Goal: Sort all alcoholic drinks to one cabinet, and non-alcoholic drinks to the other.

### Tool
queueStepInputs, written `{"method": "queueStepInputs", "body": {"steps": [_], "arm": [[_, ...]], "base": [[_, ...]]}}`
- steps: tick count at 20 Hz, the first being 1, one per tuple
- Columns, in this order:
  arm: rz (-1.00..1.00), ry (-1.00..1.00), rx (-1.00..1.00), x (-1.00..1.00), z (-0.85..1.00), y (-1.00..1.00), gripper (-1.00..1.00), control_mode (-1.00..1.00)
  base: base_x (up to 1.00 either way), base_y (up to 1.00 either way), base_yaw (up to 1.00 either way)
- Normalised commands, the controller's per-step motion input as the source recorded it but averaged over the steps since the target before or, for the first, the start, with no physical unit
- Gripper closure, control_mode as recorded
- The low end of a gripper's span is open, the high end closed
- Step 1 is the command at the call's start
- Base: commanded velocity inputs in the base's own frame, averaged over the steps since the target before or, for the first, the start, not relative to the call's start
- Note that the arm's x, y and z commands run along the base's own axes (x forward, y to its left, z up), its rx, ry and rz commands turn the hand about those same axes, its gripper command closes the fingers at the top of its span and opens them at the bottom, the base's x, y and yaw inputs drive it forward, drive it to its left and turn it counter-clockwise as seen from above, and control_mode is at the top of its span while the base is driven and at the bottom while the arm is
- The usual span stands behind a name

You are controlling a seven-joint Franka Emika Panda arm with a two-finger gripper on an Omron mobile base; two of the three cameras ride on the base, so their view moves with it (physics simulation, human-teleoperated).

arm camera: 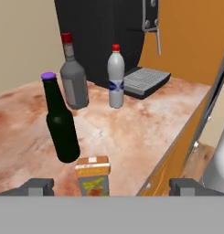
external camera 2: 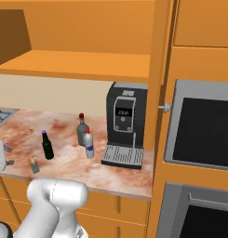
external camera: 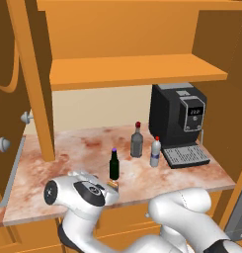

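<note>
Four drinks stand on the marble counter. The alcoholic drinks are a slim dark beer bottle with a purple cap and a squat grey bottle with a red cap. The non-alcoholic drinks are a small yellow-green juice carton and a white plastic bottle with a blue label. My gripper is open and holds nothing. It hovers low at the counter's front edge, with the carton just ahead of its fingertips.
A black coffee machine stands at the counter's right end, behind the white bottle. Open orange cabinet shelves hang above the counter. A cabinet door with knobs swings out at left. An oven sits at right.
</note>
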Motion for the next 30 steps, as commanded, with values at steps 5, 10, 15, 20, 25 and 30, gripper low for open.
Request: {"method": "queueStepInputs", "body": {"steps": [5, 10, 15, 20, 25, 30], "arm": [[0.00, 0.00, -0.07, 0.00, -0.28, 0.02, -1.00, -1.00], [0.00, 0.00, -0.07, 0.03, -0.26, 0.04, -1.00, -1.00], [0.00, 0.00, -0.06, 0.07, -0.20, 0.03, -1.00, -1.00], [0.00, 0.00, -0.06, 0.11, -0.11, 0.00, -1.00, -1.00], [-0.01, 0.00, -0.05, 0.21, -0.04, 0.00, -1.00, -1.00], [0.00, 0.00, -0.05, 0.17, -0.12, 0.00, -1.00, -1.00]], "base": [[0.00, 0.00, 0.00], [0.00, 0.00, 0.00], [0.00, 0.00, 0.00], [0.00, 0.00, 0.00], [0.00, 0.00, 0.00], [0.00, 0.00, 0.00]]}}
